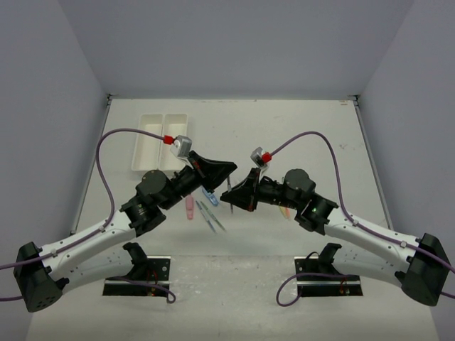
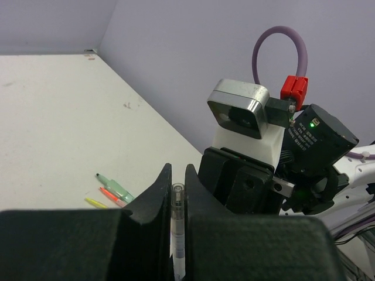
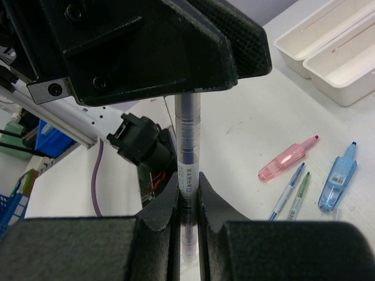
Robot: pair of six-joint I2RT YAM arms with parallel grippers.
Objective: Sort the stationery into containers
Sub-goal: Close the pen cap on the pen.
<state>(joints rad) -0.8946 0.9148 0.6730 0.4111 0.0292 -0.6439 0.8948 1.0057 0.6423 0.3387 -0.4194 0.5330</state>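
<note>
Pale tabletop (image 1: 298, 135) below you: left gripper (image 2: 177, 175) and right gripper (image 3: 187, 196) both pinch one slim translucent grey pen (image 3: 187, 134) in mid-air, its length spanning them; joined shallow white plastic trays (image 1: 146, 153) lie nearer the left gripper.

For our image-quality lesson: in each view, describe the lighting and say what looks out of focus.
Top external: even, soft light, faint shadows, everything sharp. Left wrist: own fingers dark, detail lost; markers crisp. Right wrist: pen print sharp; white trays brightest.
</note>
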